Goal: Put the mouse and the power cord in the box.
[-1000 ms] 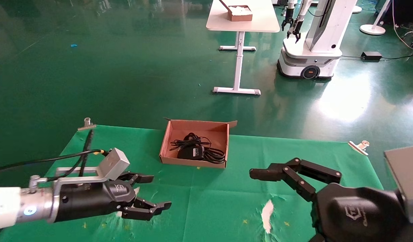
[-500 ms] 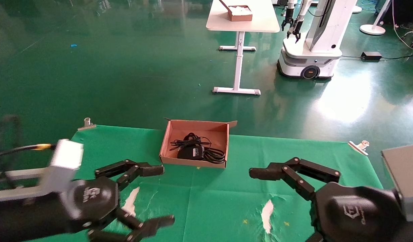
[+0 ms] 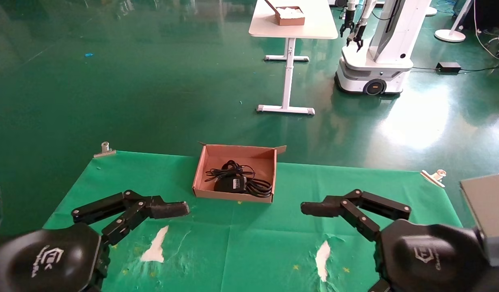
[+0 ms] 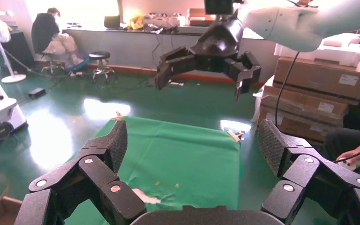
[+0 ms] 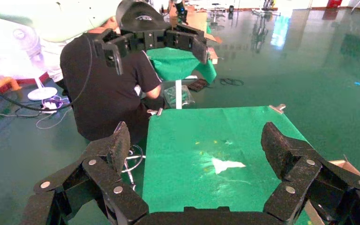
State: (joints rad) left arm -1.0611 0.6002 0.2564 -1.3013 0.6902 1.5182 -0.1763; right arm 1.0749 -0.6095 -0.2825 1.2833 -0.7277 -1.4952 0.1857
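Here green cloth (image 3: pixel 249 243), torn white, covers the table on glossy green floor (image 3: pixel 132 81).

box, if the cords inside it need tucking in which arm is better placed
Probably left. Both hang open and empty, but the left gripper has a finger close to the front corner of the box; the right gripper sits farther off.

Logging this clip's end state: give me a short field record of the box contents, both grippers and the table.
box: shallow brown cardboard tray at the far middle of the table
contents: small black mouse with its thin wire, and loops of thick black power cord, tangled together inside
left gripper: open, empty, near left over the cloth
right gripper: open, empty, near right
table: green cloth with white torn patches
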